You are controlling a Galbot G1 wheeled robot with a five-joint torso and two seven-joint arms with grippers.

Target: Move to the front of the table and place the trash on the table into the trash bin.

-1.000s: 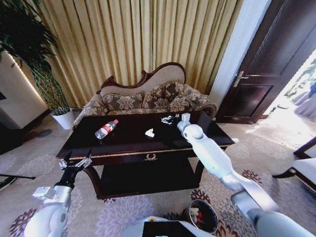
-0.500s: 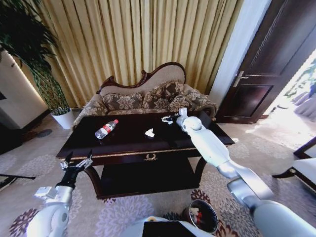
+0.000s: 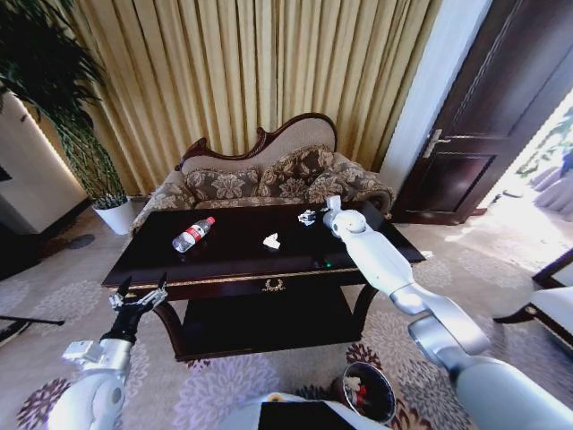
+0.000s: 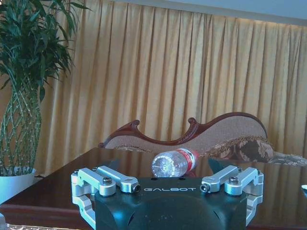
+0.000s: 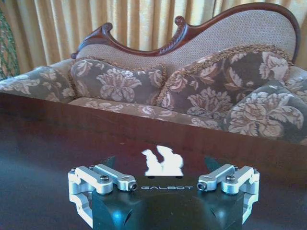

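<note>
The dark glossy table [image 3: 233,260] stands before me. On it lie a clear bottle with a red label [image 3: 193,234] at the left, a white scrap [image 3: 271,240] near the middle and another white scrap [image 3: 307,217] at the far right. My right gripper [image 3: 315,215] reaches over the table, low and right at that far scrap. In the right wrist view the scrap [image 5: 163,162] sits between the spread fingers of my open right gripper [image 5: 160,168]. My left gripper [image 3: 136,296] hangs open before the table's left front corner, facing the bottle [image 4: 175,162]. The trash bin [image 3: 367,391] stands on the carpet by my base.
A carved sofa [image 3: 269,175] with patterned cushions stands right behind the table. A tall plant in a white pot [image 3: 115,215] is at the far left. A dark door [image 3: 483,116] is at the right, and a chair [image 3: 551,305] at the right edge. Patterned carpet surrounds the table.
My right arm has stretched a little farther across the table, its wrist nearer the far edge, and the far scrap now shows clear beside it. The left arm has not moved.
</note>
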